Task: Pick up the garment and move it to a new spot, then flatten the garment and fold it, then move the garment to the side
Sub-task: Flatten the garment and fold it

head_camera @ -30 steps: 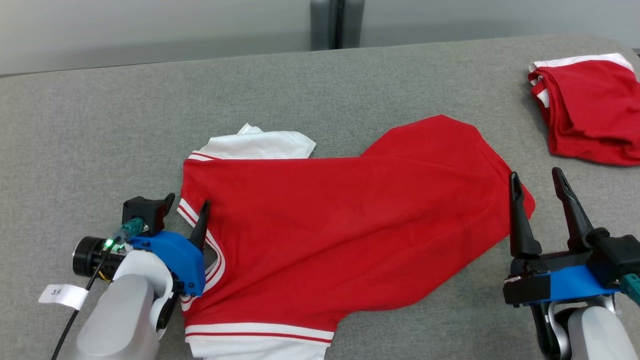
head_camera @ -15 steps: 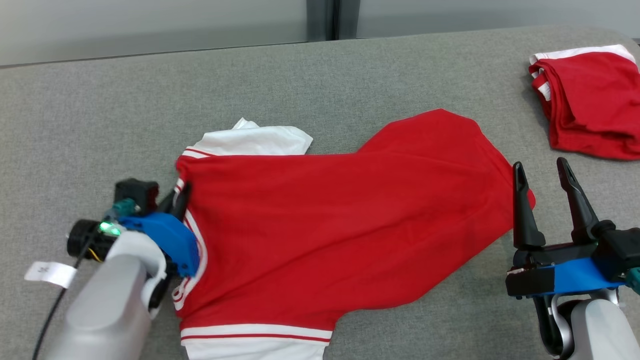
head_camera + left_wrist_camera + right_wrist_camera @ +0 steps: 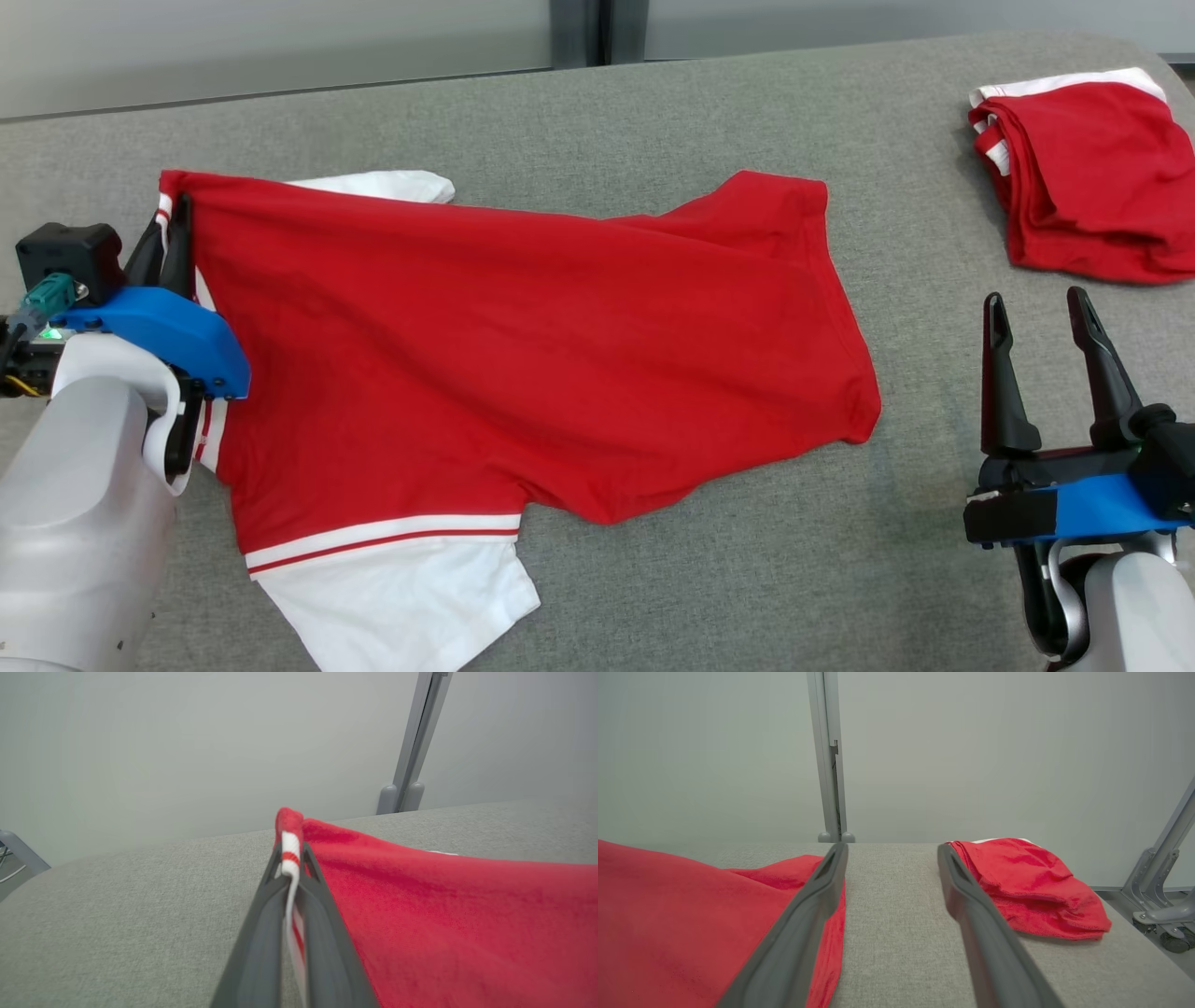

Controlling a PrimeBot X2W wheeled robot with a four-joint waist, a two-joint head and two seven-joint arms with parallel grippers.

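Grey worktop [image 3: 653, 103] with red garment [image 3: 523, 345] spread along it, long axis left to right.
Folded red pile [image 3: 1092, 177] far right, well apart; left jaws clenched on striped trim [image 3: 290, 847] at the garment's left end, seemingly raised a little; right jaws released and empty, just right of the hem corner [image 3: 864, 420], nearer it than the left.
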